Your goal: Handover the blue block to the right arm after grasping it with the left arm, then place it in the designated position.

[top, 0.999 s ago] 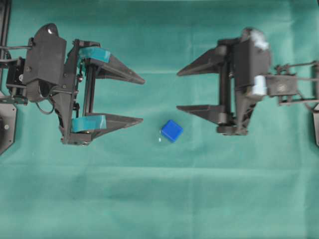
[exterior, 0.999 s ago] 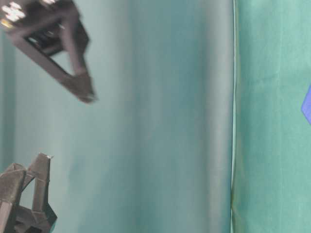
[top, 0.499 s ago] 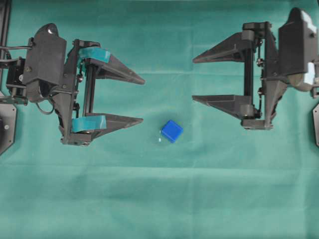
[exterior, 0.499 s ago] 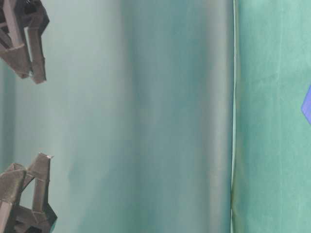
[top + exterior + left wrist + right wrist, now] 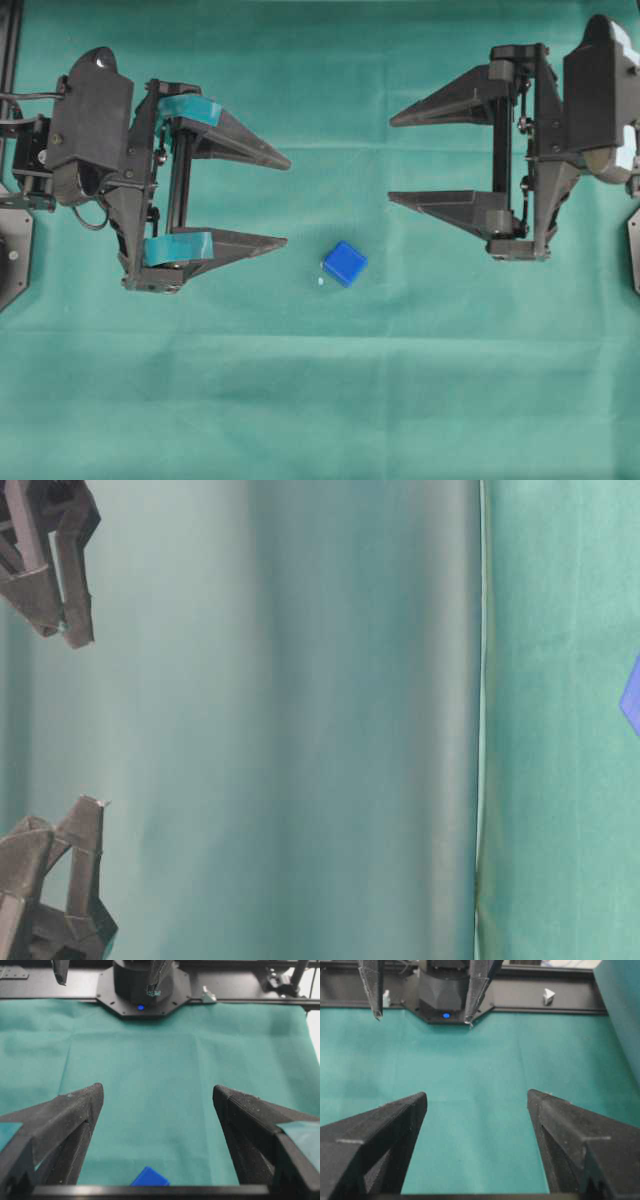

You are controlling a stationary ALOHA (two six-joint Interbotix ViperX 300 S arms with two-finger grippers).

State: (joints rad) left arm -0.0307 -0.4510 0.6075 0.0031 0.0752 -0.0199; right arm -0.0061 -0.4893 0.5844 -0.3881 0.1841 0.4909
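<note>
- Overhead view: bright, even, diffuse light; sharp; faint soft shadows on green cloth.
- Table-level view: soft, smeared backdrop, paler at left.
- Wrist views: near fingers slightly soft; white glare far right edge.

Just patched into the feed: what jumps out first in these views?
The blue block sits alone on the green cloth, mid-table, gripped by nothing. The left gripper, with teal-taped fingers, and the all-black right gripper face each other across it, both open and empty. A tiny white dot lies beside the block.
</note>
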